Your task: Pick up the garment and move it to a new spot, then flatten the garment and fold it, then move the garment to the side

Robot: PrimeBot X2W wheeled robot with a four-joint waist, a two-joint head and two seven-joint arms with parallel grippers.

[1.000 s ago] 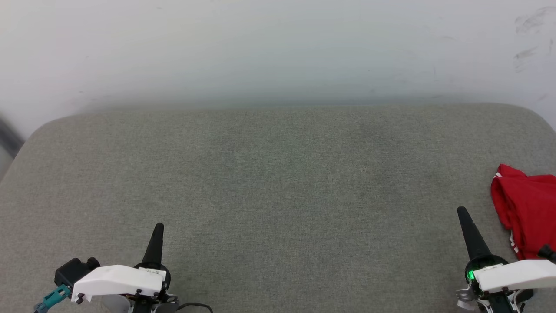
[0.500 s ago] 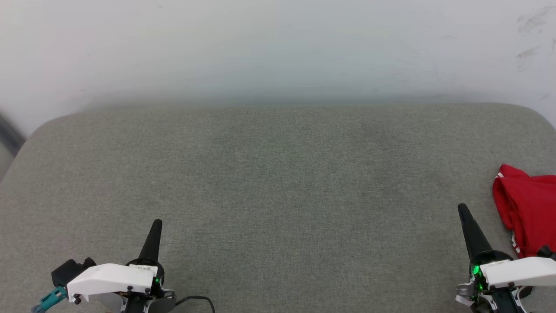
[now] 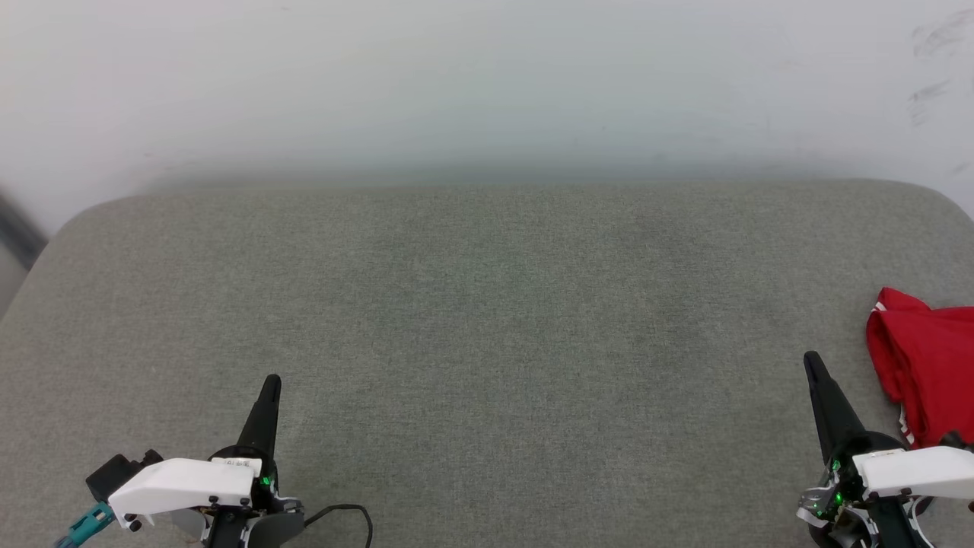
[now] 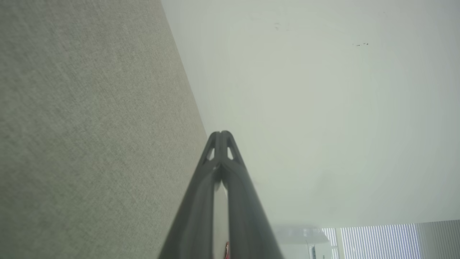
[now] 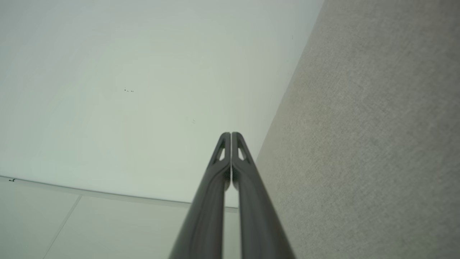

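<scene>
Folding and setting aside judged finished. The garment, red with white-striped trim, is seen neatly folded at the right edge of the grey-green woven fabric pad. The left gripper and right gripper are noted with fingers pressed together, nothing held. Next, both grippers would only need to stay shut and away from the cloth. A plain pale wall is recorded behind the pad.

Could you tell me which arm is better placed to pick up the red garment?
The right. The right gripper, shut, sits just beside the garment on the right of the cushion; the left gripper, also shut, is far across it.
</scene>
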